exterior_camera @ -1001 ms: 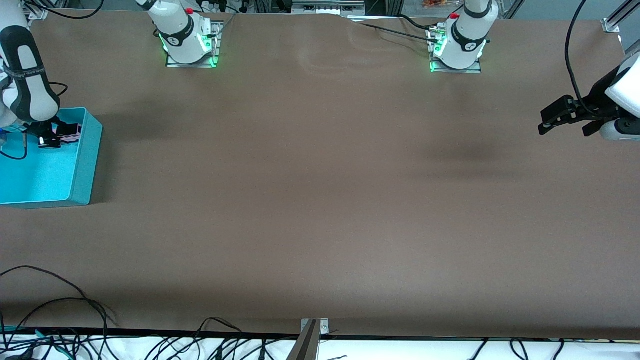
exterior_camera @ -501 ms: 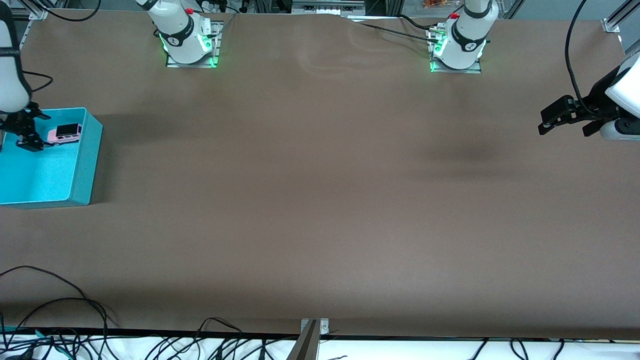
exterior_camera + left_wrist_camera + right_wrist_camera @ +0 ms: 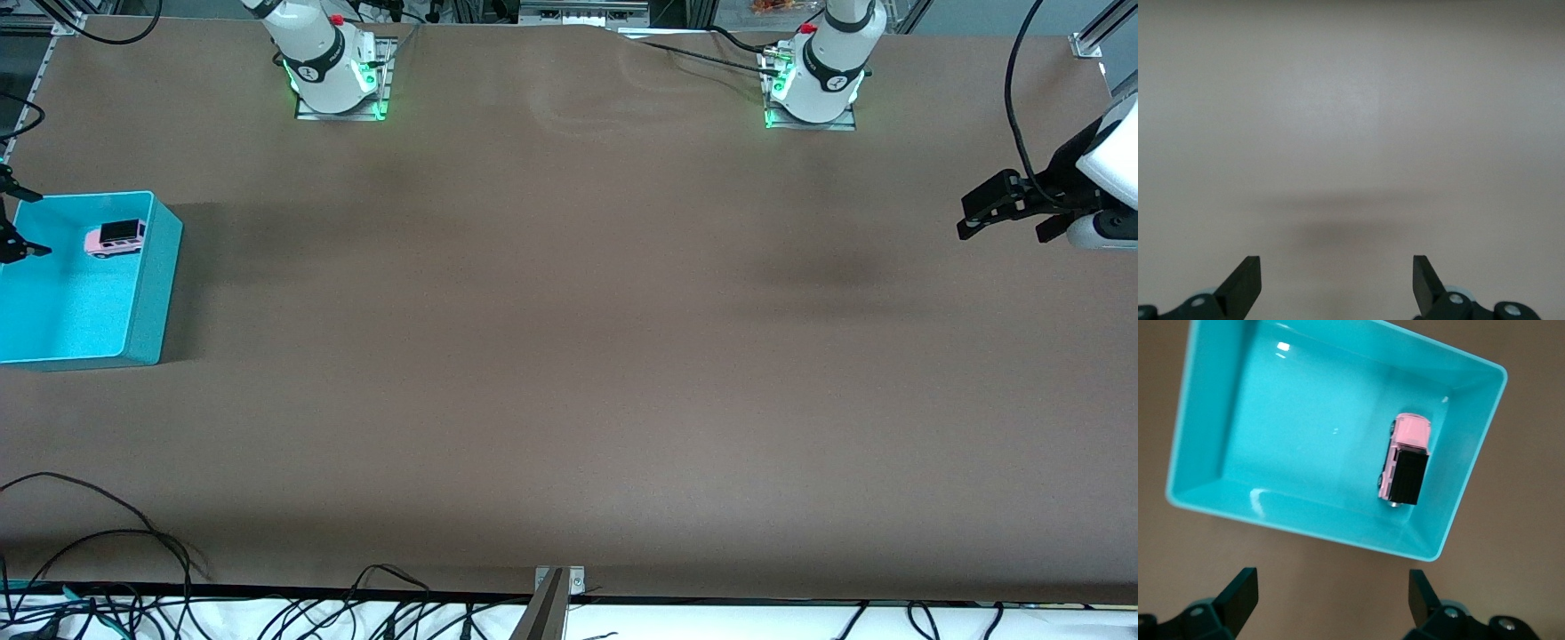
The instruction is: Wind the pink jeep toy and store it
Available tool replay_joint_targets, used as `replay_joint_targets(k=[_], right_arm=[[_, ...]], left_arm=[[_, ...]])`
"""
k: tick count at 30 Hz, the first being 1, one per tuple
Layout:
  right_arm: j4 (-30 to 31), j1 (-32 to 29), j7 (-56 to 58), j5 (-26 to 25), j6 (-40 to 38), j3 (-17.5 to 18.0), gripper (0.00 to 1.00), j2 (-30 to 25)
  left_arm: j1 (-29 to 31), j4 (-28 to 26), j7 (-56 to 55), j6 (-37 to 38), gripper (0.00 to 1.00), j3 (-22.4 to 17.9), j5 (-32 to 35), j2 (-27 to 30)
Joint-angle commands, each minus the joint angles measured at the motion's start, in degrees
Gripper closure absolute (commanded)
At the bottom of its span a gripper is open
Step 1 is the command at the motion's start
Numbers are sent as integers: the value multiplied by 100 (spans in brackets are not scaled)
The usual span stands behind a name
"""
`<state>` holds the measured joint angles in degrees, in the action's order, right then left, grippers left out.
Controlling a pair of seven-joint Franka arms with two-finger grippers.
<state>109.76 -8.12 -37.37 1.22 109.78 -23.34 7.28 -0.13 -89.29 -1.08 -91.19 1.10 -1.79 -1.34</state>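
Pink jeep toy (image 3: 116,238) sits in the bin (image 3: 151,293), at the corner farthest from the front cam. Right gripper (image 3: 11,222) released, up over bin, empty. Left gripper (image 3: 1000,212) spread wide, empty, waiting well apart from bin.

High front camera faces the bases; right wrist camera shares its turquoise bin (image 3: 151,293).

A turquoise bin (image 3: 151,293) sits on the brown table (image 3: 569,356) at the right arm's end, a rectangular open tray with glossy inner walls (image 3: 1338,440). Loose black cables (image 3: 98,542) trail along the table edge nearest the front camera, where a small metal bracket (image 3: 558,580) is fixed at the middle. Another black cable (image 3: 1013,98) hangs over the left arm's end.
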Motion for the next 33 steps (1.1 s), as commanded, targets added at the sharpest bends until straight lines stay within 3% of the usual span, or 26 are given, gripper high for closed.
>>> replay_joint_targets(k=[1, 6, 11, 14, 26, 33], right_arm=[[10, -50, 502, -105, -194, 277, 0, -569], [10, 126, 881, -227, -202, 462, 0, -911], [1, 503, 907, -693, -202, 524, 0, -1096], [-16, 548, 977, -790, -202, 778, 0, -1202], [-315, 548, 1899, -677, -431, 1877, 0, -1185], [-578, 548, 2603, -237, -658, 1948, 0, -1141]], left_arm=[[13, 175, 29, 137, 0, 13, 136, -94], [13, 175, 29, 137, 0, 13, 136, -94], [13, 184, 29, 137, 0, 13, 136, -85], [13, 176, 46, 137, 0, 13, 136, -85], [75, 167, 99, 128, 0, -22, 144, -85], [84, 175, 99, 128, 0, -22, 153, -76]])
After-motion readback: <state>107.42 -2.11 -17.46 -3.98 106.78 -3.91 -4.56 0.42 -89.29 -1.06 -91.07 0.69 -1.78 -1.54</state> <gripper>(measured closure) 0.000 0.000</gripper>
